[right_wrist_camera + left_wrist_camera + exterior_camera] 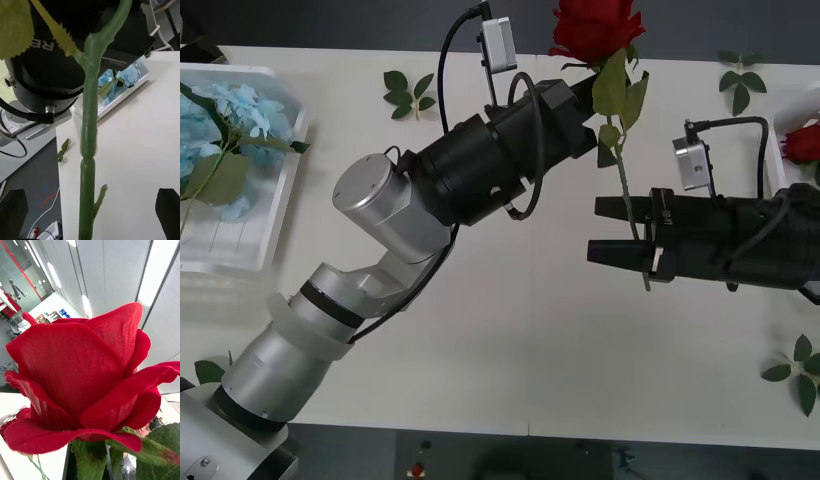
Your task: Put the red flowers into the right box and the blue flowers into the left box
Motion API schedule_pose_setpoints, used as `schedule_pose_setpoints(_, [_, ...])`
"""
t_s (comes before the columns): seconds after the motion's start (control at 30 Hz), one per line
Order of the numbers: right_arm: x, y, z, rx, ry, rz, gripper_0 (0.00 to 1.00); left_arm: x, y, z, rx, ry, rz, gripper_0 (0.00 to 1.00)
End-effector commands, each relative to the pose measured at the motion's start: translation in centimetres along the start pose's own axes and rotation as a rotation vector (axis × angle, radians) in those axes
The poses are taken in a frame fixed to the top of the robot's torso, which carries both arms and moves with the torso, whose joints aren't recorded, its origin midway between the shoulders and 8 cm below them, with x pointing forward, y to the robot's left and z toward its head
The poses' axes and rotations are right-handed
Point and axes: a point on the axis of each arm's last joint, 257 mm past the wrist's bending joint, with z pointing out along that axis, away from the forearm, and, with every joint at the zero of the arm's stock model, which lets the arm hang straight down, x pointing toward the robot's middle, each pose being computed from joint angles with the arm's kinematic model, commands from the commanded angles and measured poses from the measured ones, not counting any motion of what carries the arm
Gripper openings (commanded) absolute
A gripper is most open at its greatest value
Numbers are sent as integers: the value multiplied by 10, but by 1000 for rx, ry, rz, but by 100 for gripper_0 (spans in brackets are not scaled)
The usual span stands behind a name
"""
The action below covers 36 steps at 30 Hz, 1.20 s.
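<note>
Red rose (pixel 595 28) sits high at 12 o'clock in your front view, bloom up, stem (pixel 624 185) hanging down toward table centre-right. In the left wrist view the bloom (pixel 82 382) is pressed right up to the lens, with green sepals below it.

The left gripper (pixel 588 95) pinches the rose just under the bloom, arm reaching in from 7 o'clock. The right gripper (pixel 612 229) comes in from 3 o'clock with its black fingers (pixel 620 252) spread, the lower stem passing between them; you cannot tell whether either finger touches it. In the right wrist view the stem (pixel 89 150) runs up the gap between the two finger tips (pixel 168 208), with the left arm's black body behind it.

A second red bloom (pixel 804 143) lies in the right box (pixel 778 135) at 3 o'clock. Blue flowers (pixel 215 120) fill the left box (pixel 250 235) at 9 o'clock.

Leaf sprigs (pixel 409 94) lie on the white table (pixel 510 340) at 11, 1 and 4 o'clock.
</note>
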Motion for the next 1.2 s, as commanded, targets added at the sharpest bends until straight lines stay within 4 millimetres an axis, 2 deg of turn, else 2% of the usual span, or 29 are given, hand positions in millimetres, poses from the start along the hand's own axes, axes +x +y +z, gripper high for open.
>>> schedule_pose_setpoints(0.03, [-20, 16, 14, -43, -29, -48, 100, -18, -23, 14, 49, -22, 34, 0])
schedule_pose_setpoints(0.07, [-20, 15, 15, -42, -30, -48, 90, -18, -23, 14, 49, -23, 32, 0])
schedule_pose_setpoints(0.1, [-20, 16, 15, -44, -28, -49, 41, -18, -23, 14, 48, -22, 32, 0])
schedule_pose_setpoints(0.13, [-20, 16, 15, -44, -28, -49, 11, -18, -22, 14, 47, -23, 30, 0])
schedule_pose_setpoints(0.17, [-20, 16, 15, -43, -29, -49, 0, -18, -22, 13, 46, -24, 28, 0])
schedule_pose_setpoints(0.67, [-23, 15, 15, -41, -38, -44, 0, -13, -17, 12, 29, -16, 37, 1])
schedule_pose_setpoints(0.77, [-23, 15, 15, -42, -39, -43, 0, -14, -15, 12, 23, -16, 39, 6])
schedule_pose_setpoints(0.8, [-23, 16, 15, -43, -39, -41, 0, -14, -13, 11, 17, -18, 39, 18])
schedule_pose_setpoints(0.83, [-24, 15, 15, -42, -40, -42, 0, -15, -11, 10, 11, -20, 39, 46])
schedule_pose_setpoints(0.9, [-23, 16, 15, -43, -39, -41, 0, -14, -8, 8, 3, -13, 44, 70])
schedule_pose_setpoints(0.93, [-24, 16, 15, -43, -40, -42, 0, -16, -6, 6, 0, -12, 47, 78])
schedule_pose_setpoints(1.03, [-23, 16, 15, -45, -39, -42, 0, -17, 3, -3, -21, 4, 63, 87])
schedule_pose_setpoints(1.17, [-25, 17, 15, -50, -46, -32, 0, -14, 22, -26, -62, 44, 90, 87])
schedule_pose_setpoints(1.2, [-26, 17, 14, -48, -50, -28, 0, -13, 29, -37, -79, 64, 104, 87])
